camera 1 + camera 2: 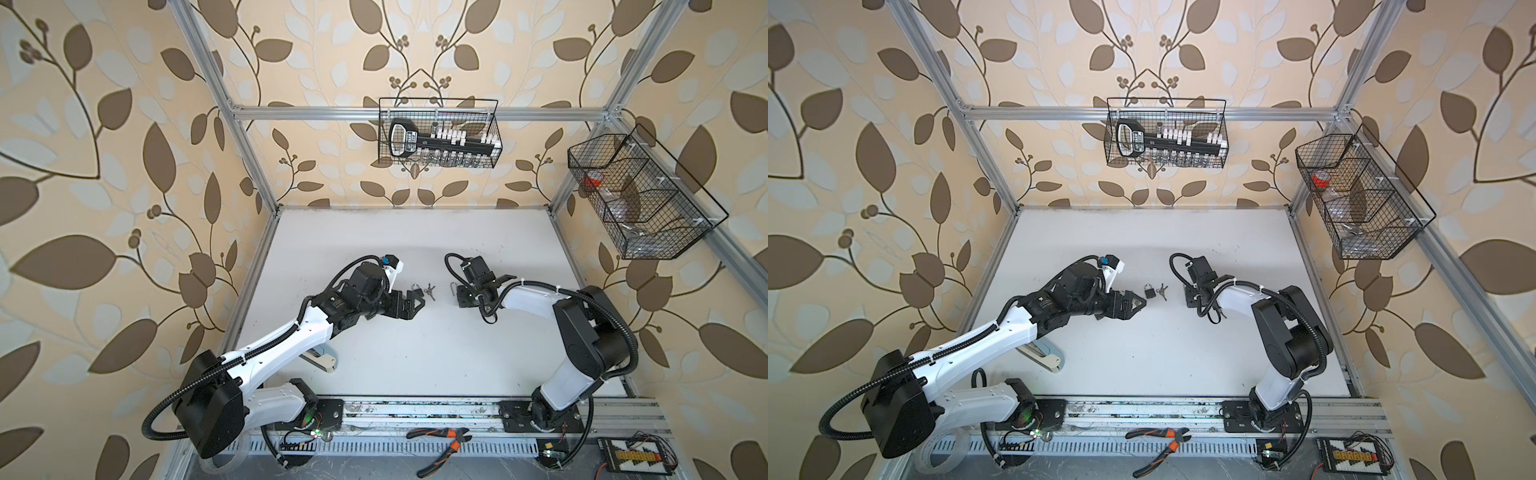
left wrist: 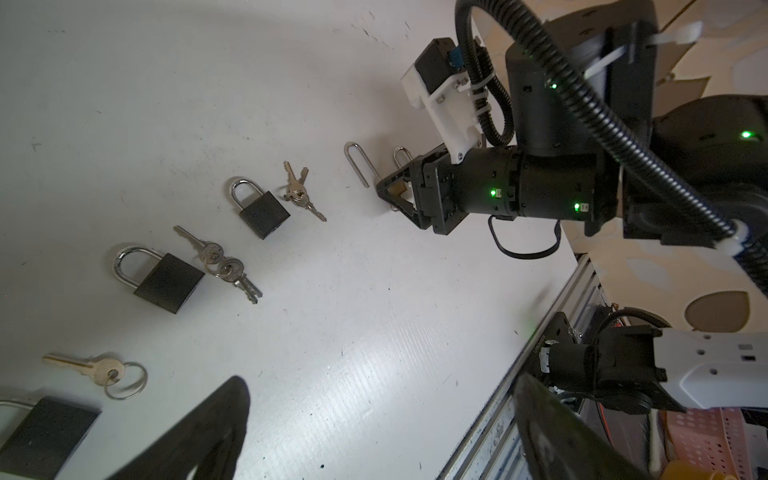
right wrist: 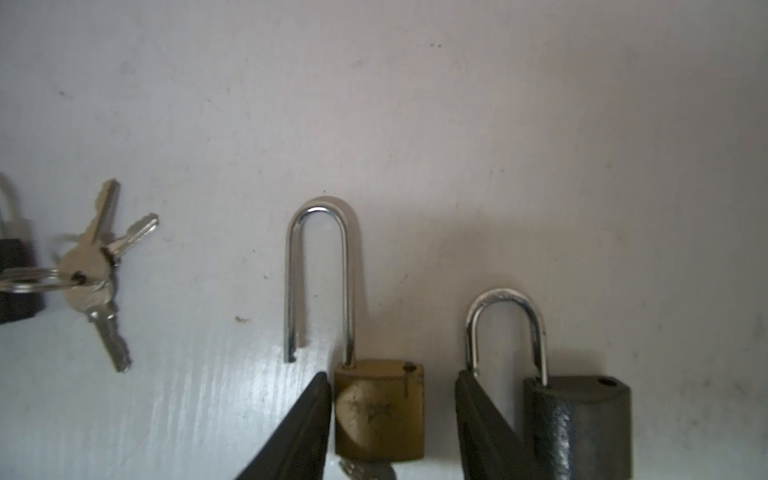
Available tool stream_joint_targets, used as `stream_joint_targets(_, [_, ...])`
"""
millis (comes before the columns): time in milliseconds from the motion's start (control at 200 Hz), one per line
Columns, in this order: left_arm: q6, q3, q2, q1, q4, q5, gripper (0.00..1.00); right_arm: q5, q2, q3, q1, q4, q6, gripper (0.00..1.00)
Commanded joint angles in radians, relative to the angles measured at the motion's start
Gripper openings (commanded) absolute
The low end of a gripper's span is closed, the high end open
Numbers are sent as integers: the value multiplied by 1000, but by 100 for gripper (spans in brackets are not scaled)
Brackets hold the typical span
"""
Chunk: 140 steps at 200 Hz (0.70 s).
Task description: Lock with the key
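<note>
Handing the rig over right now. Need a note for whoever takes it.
Left gripper: open, empty, near the small black padlock and its key bunch.
Right gripper: open, jaws straddling the brass padlock, not clamped.
Brass padlock lies on the table, long shackle sprung out, a key apparently in its base; a dark padlock beside it, also open.
Done: brass padlock lined up for a grasp. Left: clamp its body, press the shackle home, turn the key.
</note>
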Motion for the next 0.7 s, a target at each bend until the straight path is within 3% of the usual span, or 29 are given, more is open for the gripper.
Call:
stream_joint_targets(0, [17,-1,-5,1,34,21,99,17,28,34,1,-24,-7,48])
stream_joint_targets(275, [53,5,-37,4,-2,-27,99,-6,37,35,4,-47,5,39])
stream_joint_targets(455, [71,34,-41,5,-25,-33,99,1,-11,10,7,-64,25,45])
stream_joint_targets(695, [76,37,-40,7,-34,-40,99,-11,-14,0,7,-63,35,45])
